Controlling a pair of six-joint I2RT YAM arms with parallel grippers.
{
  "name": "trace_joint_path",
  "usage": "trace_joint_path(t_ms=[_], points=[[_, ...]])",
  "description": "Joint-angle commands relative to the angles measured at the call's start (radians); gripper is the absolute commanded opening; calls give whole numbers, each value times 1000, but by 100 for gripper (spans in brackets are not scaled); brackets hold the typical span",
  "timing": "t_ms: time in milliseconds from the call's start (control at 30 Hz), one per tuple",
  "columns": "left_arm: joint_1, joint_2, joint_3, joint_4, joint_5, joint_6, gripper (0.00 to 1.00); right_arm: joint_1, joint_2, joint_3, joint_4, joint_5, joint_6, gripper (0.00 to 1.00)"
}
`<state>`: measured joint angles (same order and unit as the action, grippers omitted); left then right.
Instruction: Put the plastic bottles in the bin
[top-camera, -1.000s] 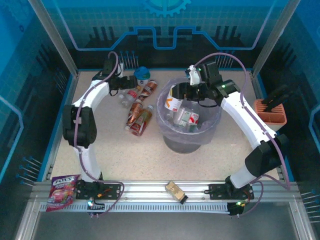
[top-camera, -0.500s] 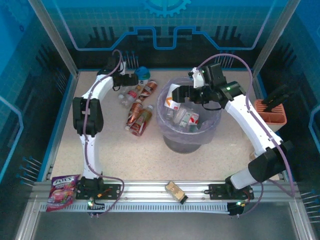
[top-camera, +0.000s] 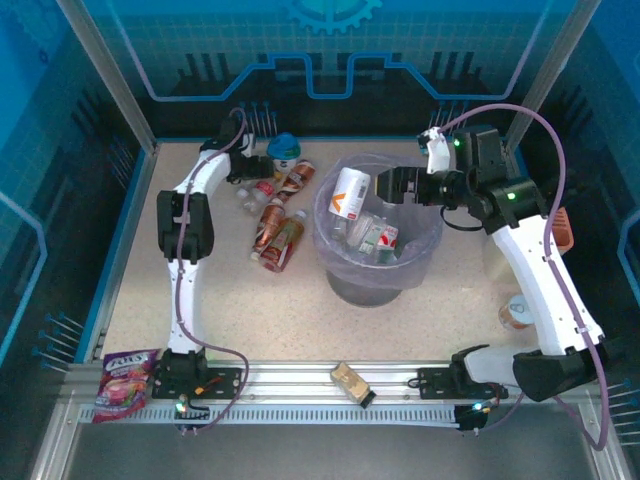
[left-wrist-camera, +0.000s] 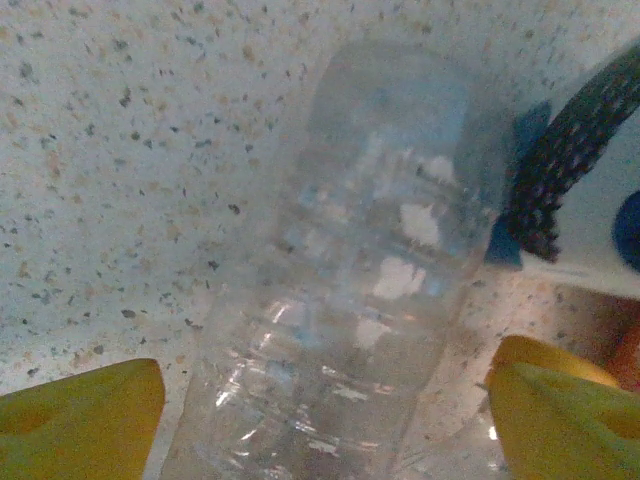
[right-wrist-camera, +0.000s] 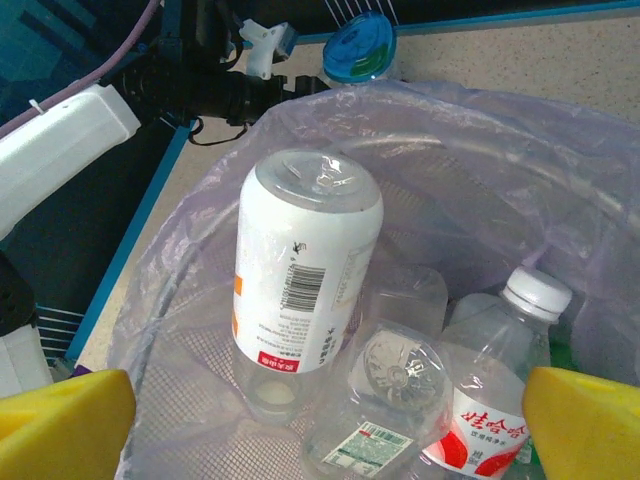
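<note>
My left tool (left-wrist-camera: 325, 375) is wide around a clear bottle (left-wrist-camera: 350, 260); I should squeeze its middle softly. The bin (top-camera: 345, 285) is at 3 o'clock. My right tool (right-wrist-camera: 325, 385) is wide, empty.

Glossy clear bottle (left-wrist-camera: 340, 290) (ribbed), speckled matt tabletop (left-wrist-camera: 120, 130)

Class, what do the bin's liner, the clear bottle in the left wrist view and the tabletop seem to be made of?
Bin liner: thin lavender plastic film, probably; wrinkled and translucent.
Clear bottle: glossy transparent plastic, ribbed; the speckled table shows through.
Tabletop: matte beige speckled surface, stone-like or laminate; cannot tell which.
</note>
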<state>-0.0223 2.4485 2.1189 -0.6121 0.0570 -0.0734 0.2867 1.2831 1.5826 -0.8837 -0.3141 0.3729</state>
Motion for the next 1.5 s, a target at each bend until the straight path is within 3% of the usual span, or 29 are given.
trace_joint_path(t_ms=[0,133,567,767,933,1200,1467], points=[[9,30,41,-47,-20,5,79,-17,-33,5,-44,3,-22,100],[10,33,26,-32,-56,1,64,-26,-52,-13,-44,3,-17,100],[9,-136,-80,66,-66,1,52,-32,-109,-25,-51,10,-10,100],[8,-334,-182,95,-59,-4,51,-31,-133,-29,2,-25,25,100],[-7,-594,-365,137,44,-54,51,11,-89,6,103,-75,66,99],[-180,-993,-654,191,137,-51,50,176,97,164,217,-77,70,100],[-349,-1214,-816,297,205,-152,47,258,279,272,329,-133,132,100]])
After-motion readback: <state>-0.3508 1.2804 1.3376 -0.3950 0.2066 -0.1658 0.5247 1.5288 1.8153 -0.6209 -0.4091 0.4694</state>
